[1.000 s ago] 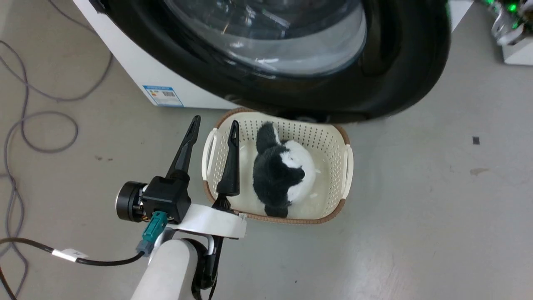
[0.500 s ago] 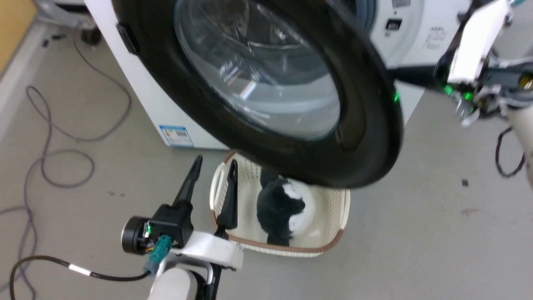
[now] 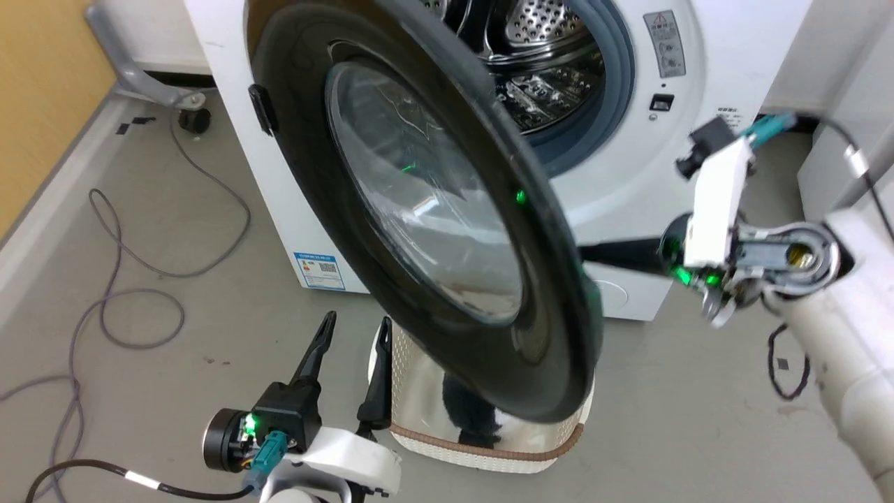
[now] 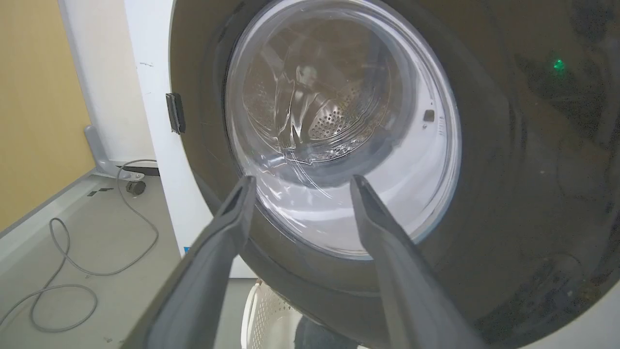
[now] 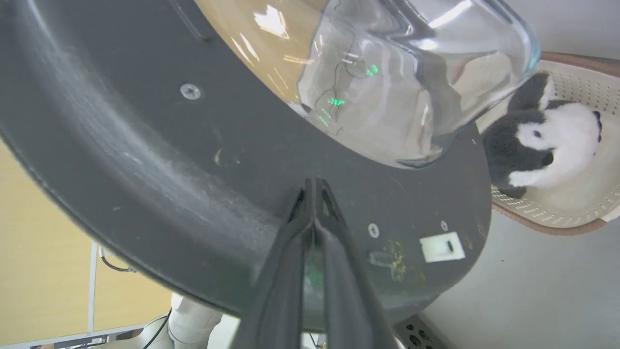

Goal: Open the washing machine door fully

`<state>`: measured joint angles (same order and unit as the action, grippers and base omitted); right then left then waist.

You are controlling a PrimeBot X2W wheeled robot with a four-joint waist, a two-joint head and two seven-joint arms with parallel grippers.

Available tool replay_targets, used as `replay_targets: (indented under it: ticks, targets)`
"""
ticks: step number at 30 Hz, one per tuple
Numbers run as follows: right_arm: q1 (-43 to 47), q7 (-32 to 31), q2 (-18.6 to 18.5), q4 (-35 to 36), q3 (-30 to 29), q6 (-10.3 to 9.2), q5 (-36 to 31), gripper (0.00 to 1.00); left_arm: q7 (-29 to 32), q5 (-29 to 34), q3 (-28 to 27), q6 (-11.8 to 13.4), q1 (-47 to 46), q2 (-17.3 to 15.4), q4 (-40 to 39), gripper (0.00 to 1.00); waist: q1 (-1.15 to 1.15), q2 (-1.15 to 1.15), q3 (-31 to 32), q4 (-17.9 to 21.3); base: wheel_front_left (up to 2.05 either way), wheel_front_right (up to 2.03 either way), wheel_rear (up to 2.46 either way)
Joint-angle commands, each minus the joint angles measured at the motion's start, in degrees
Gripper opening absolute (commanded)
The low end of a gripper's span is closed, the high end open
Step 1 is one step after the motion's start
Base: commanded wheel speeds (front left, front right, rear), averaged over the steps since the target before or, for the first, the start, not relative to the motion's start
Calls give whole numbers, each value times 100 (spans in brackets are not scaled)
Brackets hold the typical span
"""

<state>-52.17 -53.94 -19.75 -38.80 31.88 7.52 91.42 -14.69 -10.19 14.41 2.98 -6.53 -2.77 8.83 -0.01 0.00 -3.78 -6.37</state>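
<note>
Nearest us, at 7 o'clock in the head view, our left end effector (image 3: 356, 319) has its two dark fingers spread apart with nothing between them, pointing towards 12. Just at its 3 o'clock a cream perforated basket (image 3: 489, 454) with a brown rim stands on the grey floor. In it lies a black-and-white plush toy (image 5: 542, 140), largely covered by the door in the head view.

Above the basket hangs the washing machine door (image 3: 419, 209), partly swung out from the washer (image 3: 698, 175). Its hinge side is at 10 o'clock and its free edge reaches down to 5 o'clock. In the left wrist view its clear glass bowl sits at 12 o'clock between our spread fingers.

At 3 o'clock of the door, our right end effector (image 3: 594, 253) is closed with nothing held. In the right wrist view its tips (image 5: 314, 183) meet at the door's matt inner face, just below the glass bulge.

Further off, the steel drum (image 3: 545, 63) shows at 12 o'clock inside a grey rubber ring (image 3: 618, 84). A blue-and-white sticker (image 3: 320, 264) sits at the washer's lower left and a grey warning label (image 3: 663, 42) at 1 o'clock; we cannot read the writing on either. A grey cable (image 3: 140, 279) loops on the floor at 9 o'clock
</note>
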Motion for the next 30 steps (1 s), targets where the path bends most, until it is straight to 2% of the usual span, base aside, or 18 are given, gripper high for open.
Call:
replay_targets:
  ticks: [1, 13, 16, 17, 18, 23, 30]
  targets:
    - [235, -18, 41, 130, 25, -3, 55, 0, -30, 29, -4, -15, 74, -10, 19, 100, 1, 0, 42, -17, 0, 0, 0]
    - [872, 106, 181, 774, 153, -3, 220, 0, -30, -1, 49, -13, 108, -10, 86, 100, 1, 0, 104, -32, 0, 0, 0]
    - [978, 484, 175, 908, 49, -3, 167, 2, -30, -14, 51, -5, 119, -10, 104, 100, 1, 0, 132, -30, 0, 0, 0]
    - [1040, 646, 182, 971, -17, -3, 168, 47, -30, -20, 54, -2, 128, -10, 110, 100, 1, 0, 148, -33, 0, 0, 0]
    - [1122, 839, 191, 1039, -112, -3, 189, 100, -30, -27, 57, 0, 140, -10, 119, 100, 1, 0, 165, -34, 0, 0, 0]
    - [1851, 2095, 268, 1347, -741, -3, 340, 100, -30, -61, 45, 20, 218, -10, 150, 100, 1, 0, 280, -19, 0, 0, 0]
    - [3489, 3769, 506, 1904, -1689, -3, 749, 100, -30, -47, -3, 7, 319, -10, 223, 100, 1, 0, 392, -2, 0, 0, 0]
